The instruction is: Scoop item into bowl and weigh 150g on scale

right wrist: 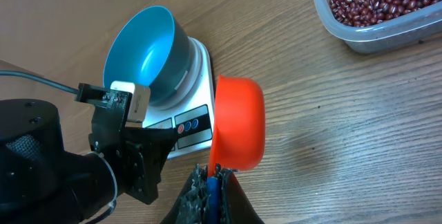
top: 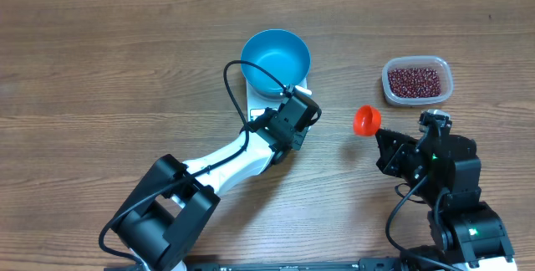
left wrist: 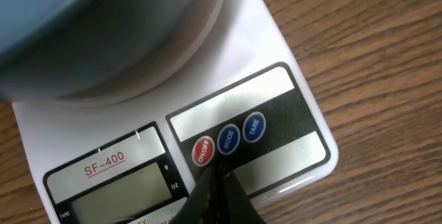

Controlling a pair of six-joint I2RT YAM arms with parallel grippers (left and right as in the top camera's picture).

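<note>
In the middle of the overhead view, the blue bowl [top: 276,51] sits on the white scale [left wrist: 276,44]. The left gripper [left wrist: 216,182] is closed on nothing, and its tip meets the scale's button row between the red button and the first blue one. Further right, the right gripper [right wrist: 211,186] is clamped on the handle of the orange-red scoop [top: 366,120], which is held over the wooden counter [top: 100,70]. At upper right, the beans [top: 415,79] fill the clear tub [top: 387,87], well apart from the bowl.
</note>
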